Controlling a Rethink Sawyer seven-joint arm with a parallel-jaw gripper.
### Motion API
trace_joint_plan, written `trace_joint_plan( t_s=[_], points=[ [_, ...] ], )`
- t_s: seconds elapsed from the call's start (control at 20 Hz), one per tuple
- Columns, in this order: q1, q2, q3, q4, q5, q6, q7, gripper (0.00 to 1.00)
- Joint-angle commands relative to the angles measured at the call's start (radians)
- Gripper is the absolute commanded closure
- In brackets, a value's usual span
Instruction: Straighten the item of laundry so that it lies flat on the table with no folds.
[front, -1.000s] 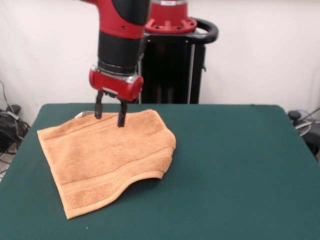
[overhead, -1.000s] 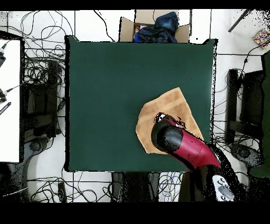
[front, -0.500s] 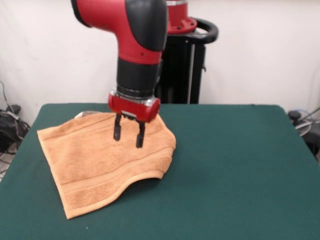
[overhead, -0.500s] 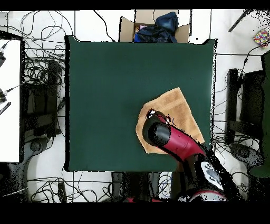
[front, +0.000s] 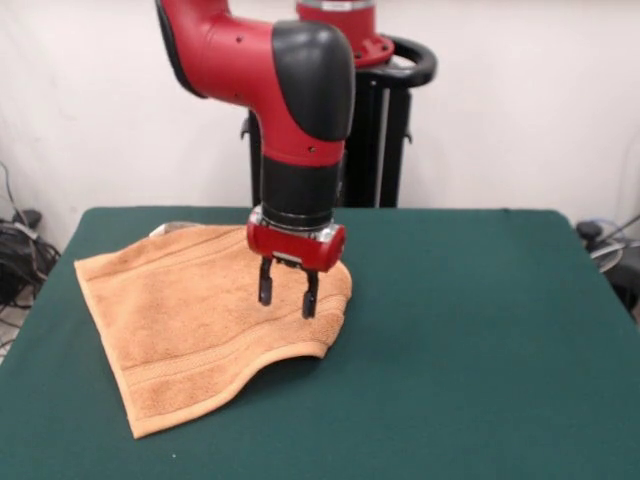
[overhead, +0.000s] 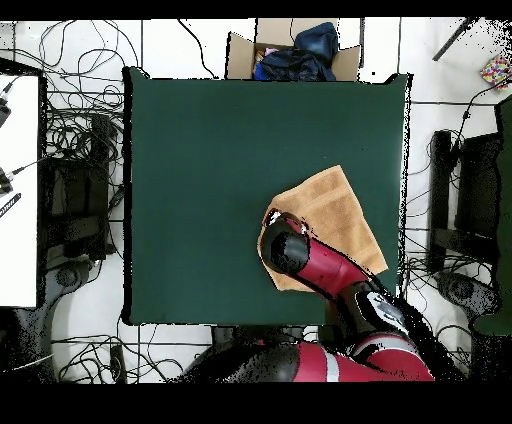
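The orange-tan towel (front: 205, 315) is lying on the dark green tabletop (front: 470, 350), on the left part of it in the front view and toward the robot's side; in the overhead view the towel (overhead: 335, 215) is sitting near the tabletop's (overhead: 220, 170) bottom right corner. It is not lying flat: its right end is doubled under into a rounded fold, and the front edge is running in a wave and lifting a little off the cloth. A woven stripe band is running along the near edge, and a small pale bit is peeking out along the far edge.

The gripper (front: 287, 293) is hanging point-down over the towel's folded right end, its two dark fingers (front: 265, 287) spread apart with nothing between them; whether the tips are touching the terry cannot be told.

Beyond the tabletop's far edge in the overhead view, an open cardboard box (overhead: 240, 52) is sitting on the floor, holding a heap of dark blue cloth (overhead: 300, 50).
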Motion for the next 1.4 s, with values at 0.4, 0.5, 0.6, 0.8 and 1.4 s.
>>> trace_joint_plan(
  t_s=[0.4, 0.5, 0.6, 0.8, 1.4],
  points=[
    [0.003, -0.080, -0.055, -0.005, 0.012, 0.112, 0.158, 0.00],
    [-0.013, -0.086, -0.054, -0.010, 0.003, 0.124, 0.142, 0.00],
    [-0.039, -0.089, -0.046, 0.010, -0.020, 0.107, 0.131, 0.00],
    [-0.117, -0.023, 0.017, -0.022, -0.068, 0.040, 0.106, 0.00],
    [-0.251, 0.230, 0.126, -0.221, -0.219, -0.032, 0.045, 0.00]
  ],
)
